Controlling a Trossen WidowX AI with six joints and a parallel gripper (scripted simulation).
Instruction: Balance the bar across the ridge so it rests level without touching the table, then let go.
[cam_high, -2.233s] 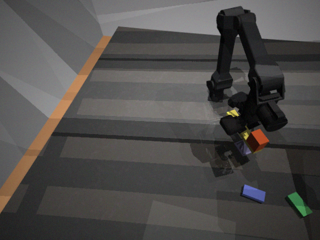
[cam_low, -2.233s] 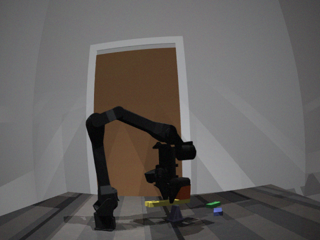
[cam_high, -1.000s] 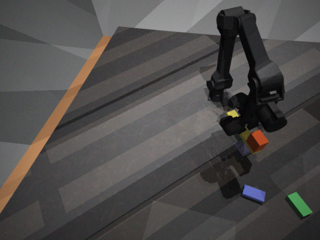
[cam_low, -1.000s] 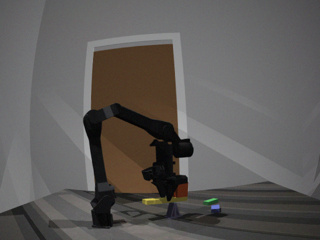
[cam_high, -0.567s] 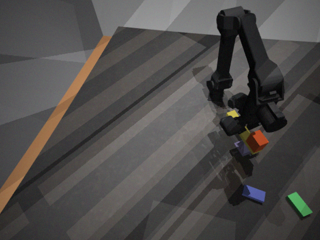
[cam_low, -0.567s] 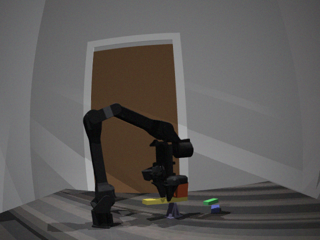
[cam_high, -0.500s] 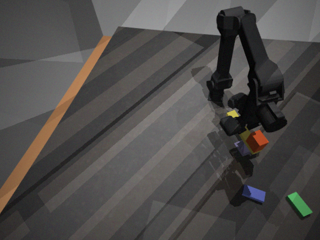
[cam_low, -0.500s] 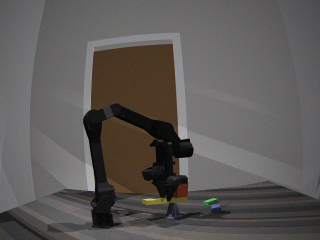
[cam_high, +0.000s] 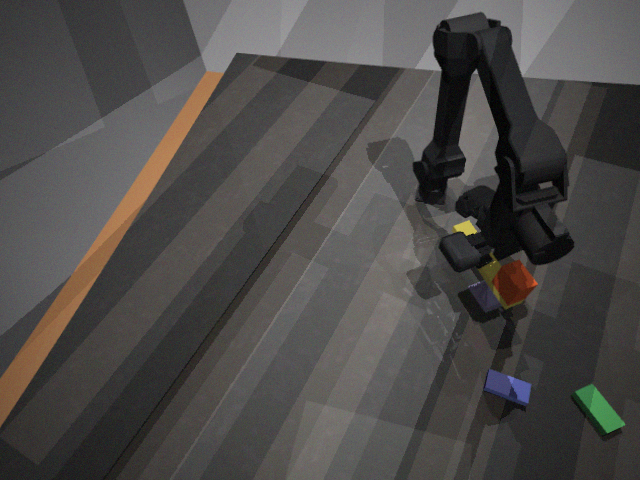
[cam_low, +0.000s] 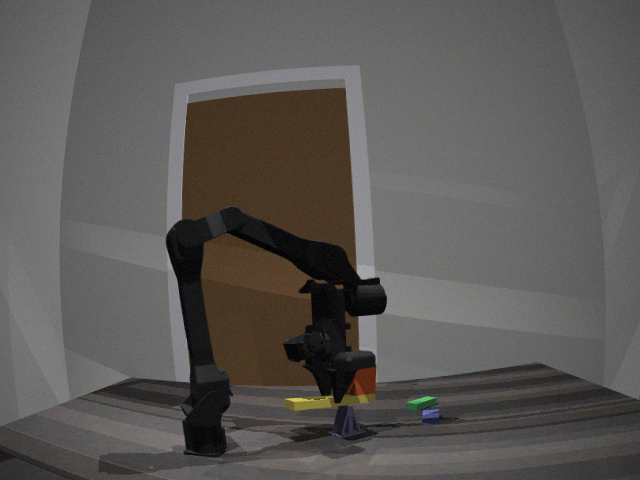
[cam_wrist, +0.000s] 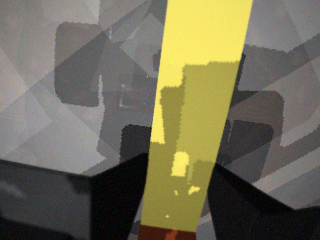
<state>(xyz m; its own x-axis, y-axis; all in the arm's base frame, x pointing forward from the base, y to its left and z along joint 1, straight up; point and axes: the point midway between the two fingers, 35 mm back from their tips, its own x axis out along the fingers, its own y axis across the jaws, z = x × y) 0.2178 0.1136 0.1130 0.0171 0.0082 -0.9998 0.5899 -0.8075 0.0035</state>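
Note:
The yellow bar (cam_high: 464, 227) (cam_low: 305, 403) (cam_wrist: 210, 40) is held across the blue-grey ridge (cam_high: 484, 297) (cam_low: 346, 423), clear of the table and close to level. An orange-red block (cam_high: 514, 283) (cam_low: 367, 381) (cam_wrist: 167, 233) sits on one end of the bar, the end away from the arm's base. My gripper (cam_high: 490, 259) (cam_low: 332, 398) (cam_wrist: 178, 165) is shut on the bar between that block and the bar's long free end. The ridge's top is right under the bar, on the block's side of the fingers. Whether they touch is too fine to tell.
A blue block (cam_high: 506, 386) (cam_low: 430, 416) and a green block (cam_high: 598, 409) (cam_low: 421, 403) lie on the table beyond the ridge, on the side away from the arm's base. The wooden table (cam_high: 361, 361) (cam_low: 491, 444) carries strong shadows and stripes.

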